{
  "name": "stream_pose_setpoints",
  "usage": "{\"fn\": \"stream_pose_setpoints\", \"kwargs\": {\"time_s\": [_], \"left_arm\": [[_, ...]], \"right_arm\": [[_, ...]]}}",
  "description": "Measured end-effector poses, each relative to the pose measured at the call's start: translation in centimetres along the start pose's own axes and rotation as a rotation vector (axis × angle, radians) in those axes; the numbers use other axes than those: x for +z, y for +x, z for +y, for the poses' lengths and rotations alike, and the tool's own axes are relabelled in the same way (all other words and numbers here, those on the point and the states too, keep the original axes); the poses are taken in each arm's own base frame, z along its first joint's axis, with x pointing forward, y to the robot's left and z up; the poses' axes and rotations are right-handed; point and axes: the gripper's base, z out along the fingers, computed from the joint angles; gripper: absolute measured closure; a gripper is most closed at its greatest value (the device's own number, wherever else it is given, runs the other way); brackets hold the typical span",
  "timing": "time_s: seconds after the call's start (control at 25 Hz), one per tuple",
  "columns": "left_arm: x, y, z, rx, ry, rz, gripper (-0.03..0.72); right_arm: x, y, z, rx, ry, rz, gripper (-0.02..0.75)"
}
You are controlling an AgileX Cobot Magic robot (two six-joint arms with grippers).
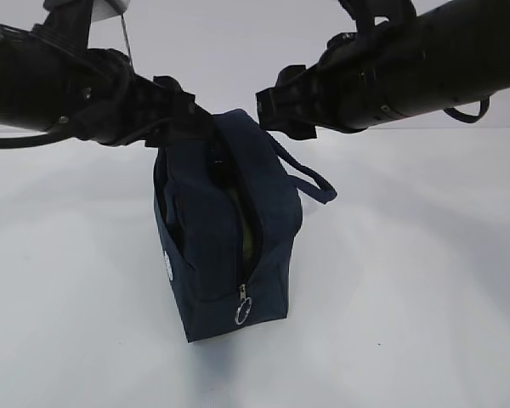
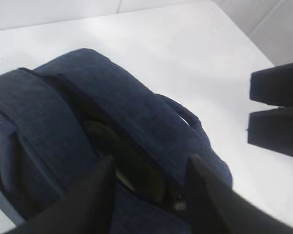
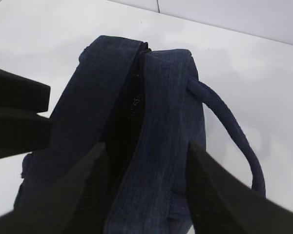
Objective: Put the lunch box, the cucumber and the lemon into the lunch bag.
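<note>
2 grippers are hanging over the bag (image 1: 225, 246) and I am watching both wrist views closely. The left gripper (image 2: 149, 195) is standing with its jaws partly apart, and the bag's open slit is lying between and just below them; I am seeing nothing gripped there. The right gripper (image 3: 144, 187) is looking much the same: jaws parted, just above and beside the right flap of the bag, with nothing between the fingers.

I am judging the packing nearly or fully done, since I am seeing no box, cucumber or lemon loose on the table (image 1: 408, 280). Something pale, greenish-yellow, is showing through the slit below the left jaws, but I am unable to tell which item it is.

What is worrying me is the fabric. Both sets of jaws are sitting so near the flaps that a lift could be snagging cloth or the handle (image 3: 234, 131), which is looping out just beside the right jaws, and that could be dragging or tipping the bag. The bag is standing on its base, upright and soft, so a sideways nudge from either arm may be toppling it and spilling what is inside. Closing the jaws here could be catching a flap as well.

The bag is looking dark navy, boxy and slack, its zipper open along the top, with the ring pull (image 1: 243, 312) hanging low on the near face.
</note>
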Motion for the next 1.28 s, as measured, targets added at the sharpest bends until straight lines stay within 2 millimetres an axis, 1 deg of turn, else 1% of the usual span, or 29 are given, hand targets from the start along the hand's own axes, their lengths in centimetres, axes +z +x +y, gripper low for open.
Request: {"fn": "stream_pose_setpoints", "kwargs": {"time_s": [0.12,0.24,0.44,0.56,0.64,0.8,0.88,1.0,1.12,1.28], "left_arm": [[0.0,0.2,-0.3,0.001,0.030,0.032,0.349],[-0.1,0.6,-0.7,0.008,0.067,0.080,0.349],[-0.4,0.8,-1.1,0.015,0.102,0.116,0.349],[-0.7,0.8,-1.2,0.028,0.106,0.118,0.349],[-1.0,0.8,-1.3,0.046,0.111,0.124,0.349],[-1.7,0.7,-1.5,0.096,0.113,0.130,0.349],[-2.0,0.7,-1.5,0.126,0.110,0.134,0.349],[-2.1,0.8,-1.5,0.153,0.109,0.148,0.349],[-2.2,0.9,-1.6,0.142,0.117,0.165,0.349],[-2.2,1.0,-1.6,0.150,0.115,0.176,0.349]], "right_arm": [[-0.3,0.1,0.1,0.010,-0.006,0.022,0.342],[-0.9,0.7,0.2,-0.018,-0.010,0.103,0.342],[-2.7,2.3,0.3,-0.166,-0.041,0.300,0.342],[-3.7,3.1,0.6,-0.216,-0.081,0.334,0.342],[-4.1,4.2,0.8,-0.206,-0.125,0.348,0.342],[-4.8,6.7,1.4,-0.130,-0.212,0.300,0.342],[-5.2,7.5,1.5,-0.100,-0.231,0.240,0.342],[-5.7,9.0,1.5,-0.056,-0.248,0.203,0.342],[-5.7,10.4,1.4,-0.030,-0.258,0.192,0.342],[-5.2,12.5,1.2,0.010,-0.273,0.165,0.342]]}}
